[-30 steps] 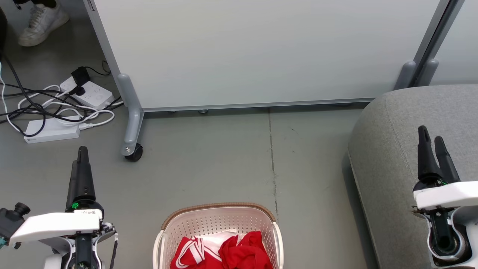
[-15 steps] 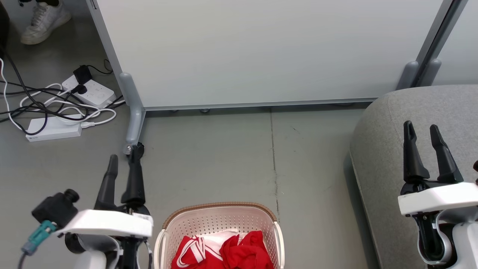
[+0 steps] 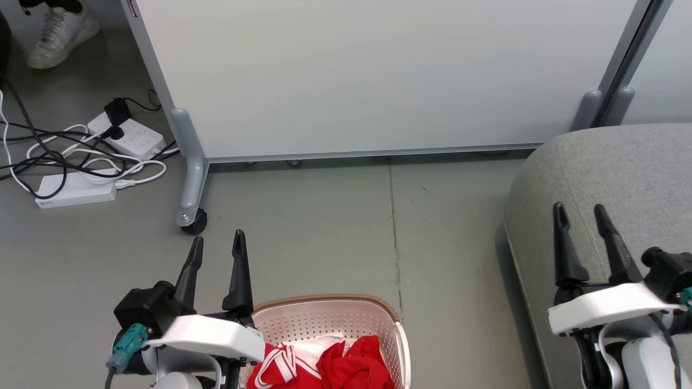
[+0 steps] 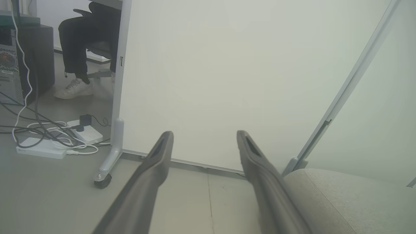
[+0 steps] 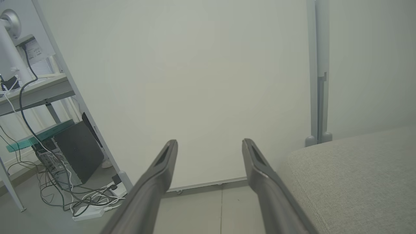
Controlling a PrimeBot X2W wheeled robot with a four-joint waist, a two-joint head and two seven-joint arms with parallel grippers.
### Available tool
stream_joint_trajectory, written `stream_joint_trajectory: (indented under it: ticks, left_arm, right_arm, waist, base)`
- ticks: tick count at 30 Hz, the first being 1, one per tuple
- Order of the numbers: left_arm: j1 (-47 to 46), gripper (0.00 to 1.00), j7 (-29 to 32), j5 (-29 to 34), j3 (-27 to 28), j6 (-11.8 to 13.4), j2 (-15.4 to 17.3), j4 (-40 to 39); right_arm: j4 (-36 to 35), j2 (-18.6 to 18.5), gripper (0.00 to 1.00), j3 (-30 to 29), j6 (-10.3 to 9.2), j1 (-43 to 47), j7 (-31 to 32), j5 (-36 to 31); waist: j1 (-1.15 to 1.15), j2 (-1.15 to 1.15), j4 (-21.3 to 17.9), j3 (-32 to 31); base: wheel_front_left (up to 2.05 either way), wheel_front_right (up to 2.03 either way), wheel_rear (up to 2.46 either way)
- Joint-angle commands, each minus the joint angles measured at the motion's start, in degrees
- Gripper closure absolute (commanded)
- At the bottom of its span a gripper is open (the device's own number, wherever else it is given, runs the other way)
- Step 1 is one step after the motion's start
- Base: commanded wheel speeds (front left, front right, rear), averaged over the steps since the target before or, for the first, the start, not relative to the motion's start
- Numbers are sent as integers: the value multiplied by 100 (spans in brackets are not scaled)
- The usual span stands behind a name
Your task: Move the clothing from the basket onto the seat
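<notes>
Red clothing (image 3: pixel 335 367) with white trim lies crumpled in the cream basket (image 3: pixel 346 316), which stands on the floor at the bottom middle of the head view. The big grey seat (image 3: pixel 621 178) fills the right side; its corner also appears in the left wrist view (image 4: pixel 351 201) and the right wrist view (image 5: pixel 360 175). My left gripper (image 3: pixel 217 243) hovers just left of the basket's rim, open and empty, its fingers (image 4: pixel 152 169) spread wide. Over the seat's near edge my right gripper (image 3: pixel 579 212) is open too, with nothing between its fingers (image 5: pixel 260 169).
A white partition panel (image 3: pixel 378 75) on a wheeled grey foot (image 3: pixel 189 216) stands behind the bare floor. Power strips and tangled cables (image 3: pixel 81 156) lie at the far left. A person's white shoe (image 3: pixel 57 32) rests at the top left, and a computer tower (image 5: pixel 74 152) stands by a desk.
My left arm has swung right toward the basket and turned so both fingers show apart. The right arm has shifted left and lower over the seat's edge. Both stay open.
</notes>
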Motion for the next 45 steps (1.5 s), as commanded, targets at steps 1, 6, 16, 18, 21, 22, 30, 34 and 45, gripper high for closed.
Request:
stream_joint_trajectory:
  ticks: [1,6,16,18,21,22,30,34,45]
  left_arm:
    - [-19,0,-57,189,-41,61,28,-13]
    - [68,0,-136,628,-209,239,30,177]
    - [184,0,-272,1097,-389,435,34,423]
    - [208,0,-296,1169,-417,444,35,466]
    - [234,0,-337,1235,-460,439,37,568]
    - [246,0,-347,1251,-474,430,38,609]
    - [313,0,-437,1467,-567,450,40,727]
    - [332,0,-479,1613,-596,486,42,708]
    - [335,0,-587,1961,-718,496,46,854]
  right_arm:
    - [-5,-5,0,105,22,-29,-63,-172]
    - [111,-24,0,280,23,85,-146,-477]
    - [417,-5,0,477,25,242,-263,-885]
    - [483,-7,0,499,23,271,-294,-940]
    - [597,-2,0,574,20,276,-325,-1044]
    - [622,-3,0,590,20,282,-340,-1080]
    - [804,-26,0,717,21,289,-424,-1299]
    - [826,-36,0,751,22,254,-465,-1442]
    - [840,-51,0,852,23,242,-566,-1675]
  waist:
    - [0,0,-2,0]
    - [0,0,-1,-19]
    - [0,0,5,-46]
    - [0,0,2,-54]
    - [0,0,-3,-66]
    - [0,0,-5,-70]
    - [0,0,8,-86]
    - [0,0,18,-77]
    - [0,0,49,-54]
  base:
    - [0,0,0]
    - [0,0,0]
    - [0,0,0]
    - [0,0,0]
    - [0,0,0]
    - [0,0,0]
    - [0,0,0]
    - [0,0,0]
    - [0,0,0]
